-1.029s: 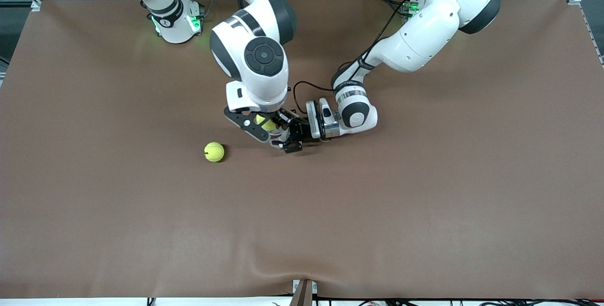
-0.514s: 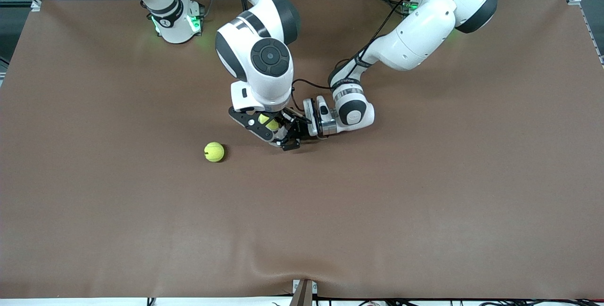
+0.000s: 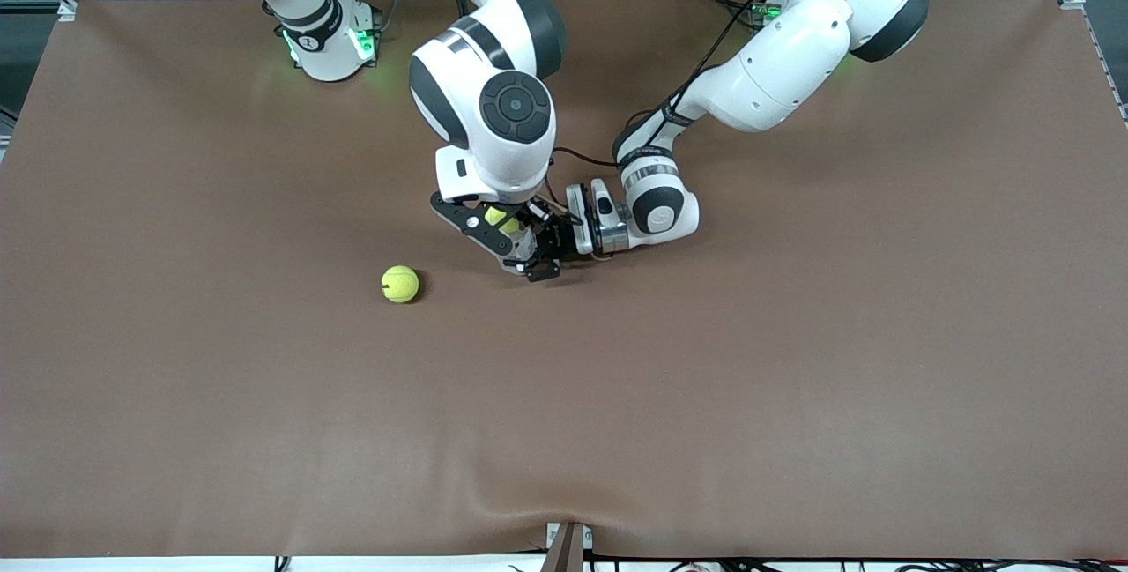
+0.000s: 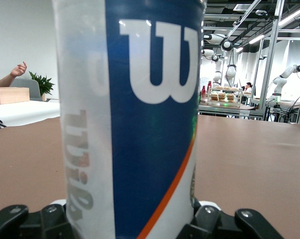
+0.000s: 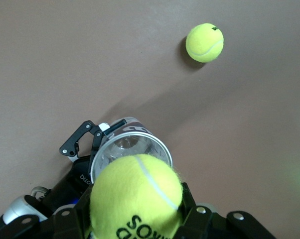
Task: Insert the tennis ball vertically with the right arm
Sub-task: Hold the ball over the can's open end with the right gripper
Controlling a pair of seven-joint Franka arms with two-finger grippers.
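Note:
My right gripper [image 3: 500, 221] is shut on a yellow tennis ball [image 5: 136, 199], which also shows in the front view [image 3: 500, 219]. It hangs just above the open mouth of a clear ball can [image 5: 130, 144]. My left gripper [image 3: 539, 253] is shut on that can and holds it upright on the table. In the left wrist view the can [image 4: 135, 114] fills the frame, with a blue and white label and an orange stripe. The can is mostly hidden under the right arm in the front view.
A second yellow tennis ball [image 3: 400, 284] lies on the brown table [image 3: 793, 360], farther from the right arm's end than the can. It also shows in the right wrist view [image 5: 205, 42].
My right gripper has moved with its ball a little toward the left arm's end, closing in over the can's mouth. The left gripper shifted slightly, then held still.

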